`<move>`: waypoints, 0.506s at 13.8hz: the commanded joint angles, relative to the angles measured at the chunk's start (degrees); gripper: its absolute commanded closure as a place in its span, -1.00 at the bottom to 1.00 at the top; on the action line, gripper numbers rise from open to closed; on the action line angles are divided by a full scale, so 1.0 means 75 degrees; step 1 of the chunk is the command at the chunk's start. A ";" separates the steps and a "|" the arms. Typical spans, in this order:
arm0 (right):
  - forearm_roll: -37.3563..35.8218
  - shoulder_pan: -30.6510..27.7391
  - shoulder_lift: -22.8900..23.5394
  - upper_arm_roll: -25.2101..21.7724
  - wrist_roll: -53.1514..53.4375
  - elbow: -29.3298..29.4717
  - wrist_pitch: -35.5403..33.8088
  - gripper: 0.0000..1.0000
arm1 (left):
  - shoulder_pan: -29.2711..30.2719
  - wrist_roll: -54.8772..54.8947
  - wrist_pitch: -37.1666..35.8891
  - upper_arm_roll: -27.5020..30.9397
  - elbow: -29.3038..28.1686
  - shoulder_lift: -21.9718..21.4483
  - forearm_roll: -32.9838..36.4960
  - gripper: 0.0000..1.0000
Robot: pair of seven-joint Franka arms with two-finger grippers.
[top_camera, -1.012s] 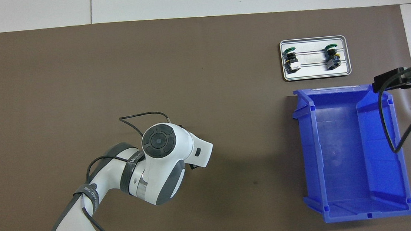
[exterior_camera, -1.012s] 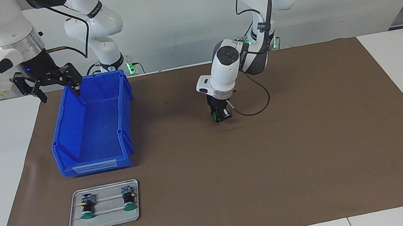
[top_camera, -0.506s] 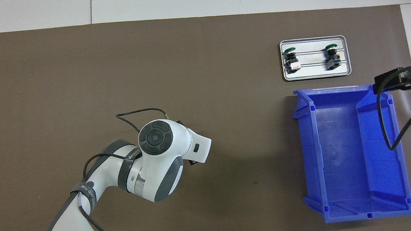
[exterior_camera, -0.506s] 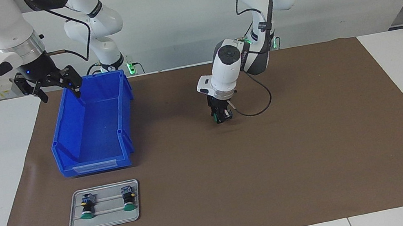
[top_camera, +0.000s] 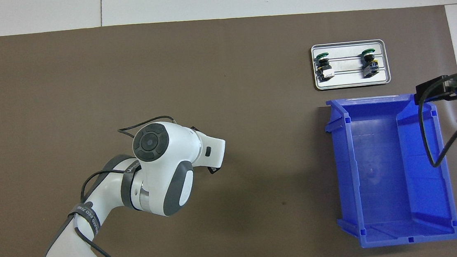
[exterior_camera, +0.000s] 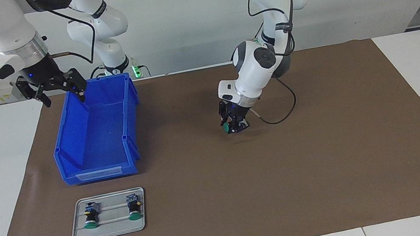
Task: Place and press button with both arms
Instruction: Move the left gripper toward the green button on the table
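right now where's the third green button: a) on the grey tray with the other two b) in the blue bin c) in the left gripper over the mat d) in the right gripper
c: the left gripper is shut on the button, its green cap showing at the fingertips just over the brown mat; the tray holds only two, the bin holds none, and the right gripper is open and bare over the bin's rim.
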 commanded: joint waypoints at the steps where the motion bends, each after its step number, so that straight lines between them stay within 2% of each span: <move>1: 0.0157 0.0032 -0.0136 -0.0067 0.0095 -0.0155 -0.0022 -1.00 | 0.0387 0.1256 0.0006 -0.0058 0.0053 -0.0071 -0.1307 1.00; 4: 0.0157 0.0033 -0.0136 -0.0067 0.0095 -0.0155 -0.0022 -1.00 | 0.0691 0.2370 -0.0087 -0.0058 -0.0029 -0.0200 -0.2480 1.00; 7: 0.0157 0.0032 -0.0136 -0.0067 0.0095 -0.0155 -0.0022 -1.00 | 0.1276 0.3670 -0.0975 -0.0058 -0.0146 -0.0387 -0.3500 1.00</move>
